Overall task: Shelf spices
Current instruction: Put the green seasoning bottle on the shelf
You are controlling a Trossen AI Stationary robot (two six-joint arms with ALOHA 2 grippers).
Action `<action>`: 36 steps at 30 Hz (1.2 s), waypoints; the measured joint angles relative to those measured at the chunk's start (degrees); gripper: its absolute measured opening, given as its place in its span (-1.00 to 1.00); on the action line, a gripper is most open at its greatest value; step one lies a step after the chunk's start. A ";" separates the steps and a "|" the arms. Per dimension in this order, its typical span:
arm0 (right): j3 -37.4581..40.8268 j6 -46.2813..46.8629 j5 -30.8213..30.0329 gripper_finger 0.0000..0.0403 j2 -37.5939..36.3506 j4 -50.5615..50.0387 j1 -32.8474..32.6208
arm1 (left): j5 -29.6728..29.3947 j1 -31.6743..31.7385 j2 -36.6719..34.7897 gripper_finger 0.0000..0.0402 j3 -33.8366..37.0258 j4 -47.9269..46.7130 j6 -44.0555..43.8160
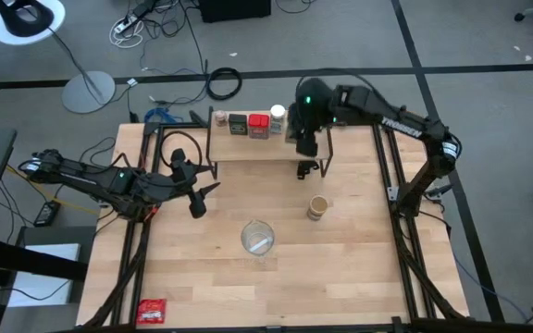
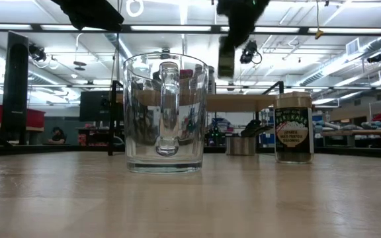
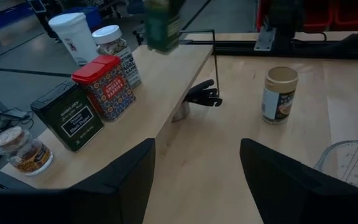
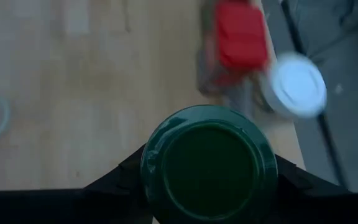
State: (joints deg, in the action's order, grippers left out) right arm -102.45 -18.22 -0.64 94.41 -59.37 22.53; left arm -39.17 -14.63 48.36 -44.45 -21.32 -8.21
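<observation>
Spices line the shelf [image 1: 248, 146]: tiny brownish jar [image 1: 219, 118], dark green tin [image 1: 238, 124], red tin [image 1: 258, 125], white-lidded jar [image 1: 278, 117]. Right pincer [image 1: 304, 141] grips the green-lidded jar [image 4: 207, 163] above the shelf's end. Tan-lidded jar [image 1: 317, 207] stands on the tabletop [image 1: 359, 268]. Left pincer [image 1: 198, 196] hovers open, empty.

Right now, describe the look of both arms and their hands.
Both arms are dark, jointed, with black cables along them. The right arm bears white lettering on its forearm and a green light near the wrist; the left arm shows a small green light too. The left hand has two broad, flat black fingers; the right hand has black fingers as well.
</observation>
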 joint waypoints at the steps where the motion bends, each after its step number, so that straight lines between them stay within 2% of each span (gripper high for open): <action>1: 0.58 -0.12 1.34 -0.05 0.05 -0.05 1.76 | 0.04 0.00 0.00 0.20 0.00 -0.02 0.00; 9: 5.21 -2.94 9.36 -0.05 0.66 4.87 9.08 | 0.09 0.00 0.00 0.20 0.00 0.00 0.22; 20: 5.72 -5.05 9.79 -0.05 3.99 8.29 10.77 | 0.17 0.00 0.00 0.20 0.00 0.38 0.04; 36: 5.72 -4.52 9.70 -0.05 4.02 8.23 12.24 | 0.16 0.00 0.00 0.20 0.00 0.44 0.24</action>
State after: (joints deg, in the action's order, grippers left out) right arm -96.73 -22.74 9.06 98.43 -51.14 34.76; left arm -39.01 -14.63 48.36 -44.45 -20.88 -7.97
